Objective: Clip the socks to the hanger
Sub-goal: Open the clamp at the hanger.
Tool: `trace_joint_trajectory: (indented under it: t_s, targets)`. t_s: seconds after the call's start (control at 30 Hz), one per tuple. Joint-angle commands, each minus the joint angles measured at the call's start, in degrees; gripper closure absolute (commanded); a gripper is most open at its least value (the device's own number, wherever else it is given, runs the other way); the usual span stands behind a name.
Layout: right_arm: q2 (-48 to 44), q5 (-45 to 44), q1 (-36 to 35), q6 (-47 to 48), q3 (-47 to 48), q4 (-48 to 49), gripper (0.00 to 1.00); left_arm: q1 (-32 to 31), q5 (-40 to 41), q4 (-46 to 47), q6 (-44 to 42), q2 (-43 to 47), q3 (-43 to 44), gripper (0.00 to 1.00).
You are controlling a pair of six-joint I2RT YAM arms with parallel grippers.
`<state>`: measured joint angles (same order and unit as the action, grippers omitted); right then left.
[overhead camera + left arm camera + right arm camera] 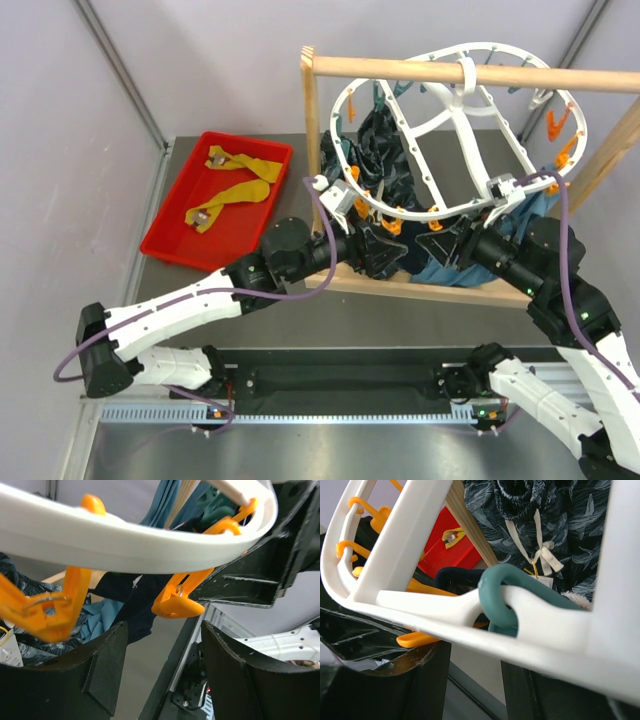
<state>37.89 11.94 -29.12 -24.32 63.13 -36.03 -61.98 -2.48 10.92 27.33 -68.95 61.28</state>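
The white oval hanger point(500, 47) hangs by its hook from a wooden rod, and both grippers are under its near rim. A dark navy sock point(127, 597) hangs just behind an orange peg point(180, 597) on that rim point(125, 540). It also shows as a dark roll point(455, 576) behind the frame point(420, 607). My left gripper point(378, 248) point(162, 627) is open just below the peg's end, with nothing between its fingers. My right gripper point(438, 243) point(472, 655) stands against the same peg; the rim hides its tips. The mustard-yellow socks point(235, 190) lie in the red tray.
The red tray point(240, 225) sits at the back left of the table. A wooden rod-and-post rack point(400, 68) carries the hanger, a dark patterned cloth point(385, 150) and a teal-blue cloth point(450, 270). A teal peg point(497, 605) loops round the rim by my right gripper.
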Motion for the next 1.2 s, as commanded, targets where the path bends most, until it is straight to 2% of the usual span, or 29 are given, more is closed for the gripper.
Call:
trace_joint_trajectory:
  t_s: [0.0,0.1,0.17,0.37,0.47,0.63,0.73,0.8,0.93,1.07,1.17]
  targets:
    - [-0.1,0.45,-0.5,-0.38,3.05,1.32,0.57,-0.78,1.6,6.21,-4.13,-1.27,0.42,0.34]
    - [-0.1,1.41,-0.58,-0.38,3.22,1.23,0.56,-0.95,1.95,8.06,-5.36,-1.72,0.16,0.35]
    - [-0.01,2.47,-0.58,-0.29,3.4,1.05,0.56,-0.95,4.67,10.25,-5.54,-1.89,0.07,0.42]
    - [-0.27,4.93,-0.58,0.06,4.36,-0.26,0.56,-0.95,3.19,14.12,-5.27,-2.95,-0.28,0.5]
    - [-0.88,4.84,-0.58,0.5,4.63,-1.49,0.55,-0.95,2.83,16.23,-5.1,-2.51,-1.24,0.57]
    - [-1.24,4.75,-0.58,1.64,5.68,-3.69,0.55,-0.95,0.64,16.77,-4.92,-1.45,-2.56,0.76]
    - [-1.06,5.02,-0.58,3.13,7.17,-5.98,0.53,-0.95,-1.21,17.3,-4.92,-0.31,-3.97,0.8]
    - [-0.89,5.19,-0.58,4.18,7.79,-7.38,0.51,-0.95,-2.43,17.38,-4.75,0.3,-5.11,0.8]
    - [-0.45,5.37,-0.58,4.89,8.32,-8.0,0.5,-0.87,-2.27,17.38,-4.13,1.88,-6.61,0.72]
    - [-0.01,5.72,-0.58,4.28,7.97,-6.51,0.5,-0.95,-0.86,17.73,-3.6,3.11,-7.75,0.58]
    - [0.25,5.02,-0.58,4.01,7.97,-5.89,0.5,-0.95,1.16,19.05,-3.43,4.34,-9.42,0.53]
